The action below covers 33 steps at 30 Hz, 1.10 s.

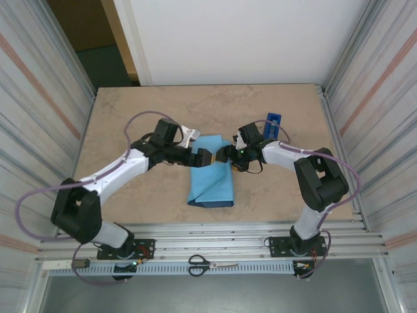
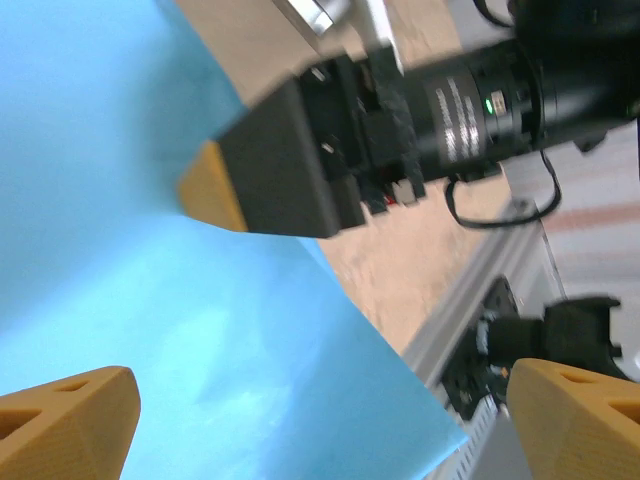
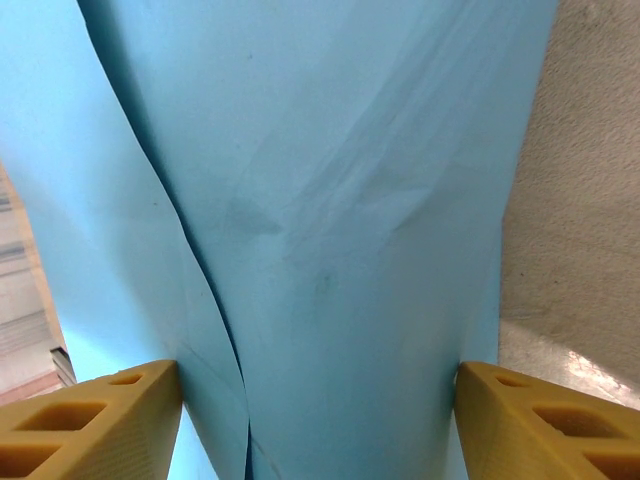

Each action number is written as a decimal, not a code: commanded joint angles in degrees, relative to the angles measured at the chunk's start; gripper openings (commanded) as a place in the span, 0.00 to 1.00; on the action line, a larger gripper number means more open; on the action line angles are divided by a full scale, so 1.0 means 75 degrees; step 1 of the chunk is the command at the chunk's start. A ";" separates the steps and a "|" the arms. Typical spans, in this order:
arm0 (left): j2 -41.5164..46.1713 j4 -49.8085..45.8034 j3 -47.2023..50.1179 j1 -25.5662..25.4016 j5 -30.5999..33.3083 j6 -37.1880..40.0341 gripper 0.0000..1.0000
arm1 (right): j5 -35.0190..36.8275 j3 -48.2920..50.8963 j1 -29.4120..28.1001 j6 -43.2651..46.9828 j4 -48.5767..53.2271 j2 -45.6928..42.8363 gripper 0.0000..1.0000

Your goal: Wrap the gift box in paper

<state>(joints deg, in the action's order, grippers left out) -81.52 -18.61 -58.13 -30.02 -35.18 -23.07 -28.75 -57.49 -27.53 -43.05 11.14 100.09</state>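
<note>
Hard to see what sits under the paper [image 1: 212, 186]: it lies folded over itself, sky-blue face up, and hides anything beneath. Just a dark navy strip peeks out along its near edge. The bundle sits mid-counter [image 1: 130, 117], slightly toward the near edge.

Both arms meet over the paper's far end. The left pincer [image 1: 207, 157] comes in from the left and the right pincer [image 1: 226, 156] from the right, tips nearly facing. From above, the arms cover the fingers, so the jaws are unreadable there.

The wrist cameras help. On the left wrist, the left pincer [image 2: 320, 428] stands wide apart, its fingers [image 2: 62, 425] at the frame's bottom corners, cut off, with paper [image 2: 150, 300] spread below. That blurred view also catches one orange finger [image 2: 212, 190] of the right pincer against the paper's edge.

On the right wrist, the right pincer [image 3: 320, 420] is partly open around the paper [image 3: 330, 200], which creases and fills the gap, touching both fingers.

A blue tape dispenser [image 1: 273, 124] sits toward the far right corner. Scissors [image 1: 212, 264] lie on the rail past the near edge.
</note>
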 commanded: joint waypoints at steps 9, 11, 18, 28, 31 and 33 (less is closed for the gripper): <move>-0.0157 -0.1170 0.0687 0.0345 0.1066 -0.0772 0.96 | 0.0519 0.0290 -0.0170 0.0016 0.0762 0.0212 0.70; -0.0018 -0.1190 0.0903 0.0165 0.1131 -0.0908 0.96 | 0.0541 0.0260 -0.0173 0.0019 0.0807 0.0213 0.70; 0.0269 -0.1331 0.1422 -0.0882 0.1839 -0.1195 0.99 | 0.0634 0.0265 -0.0185 0.0007 0.0874 0.0178 0.71; 0.1052 -0.2245 0.1916 -0.2551 0.2843 -0.1653 0.93 | 0.0717 0.0295 -0.0199 -0.0038 0.0914 0.0166 0.71; 0.1558 -0.2233 0.1987 -0.2689 0.2929 -0.1625 0.89 | 0.0748 0.0283 -0.0202 -0.0063 0.0912 0.0167 0.71; 0.2008 -0.2041 0.2054 -0.2689 0.3056 -0.1674 0.87 | 0.0731 0.0280 -0.0220 -0.0064 0.0907 0.0186 0.71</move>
<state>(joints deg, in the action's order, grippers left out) -70.63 -33.67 -43.31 -50.13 -15.05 -34.61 -27.94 -57.52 -27.90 -43.07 11.14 100.03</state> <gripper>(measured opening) 0.879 0.714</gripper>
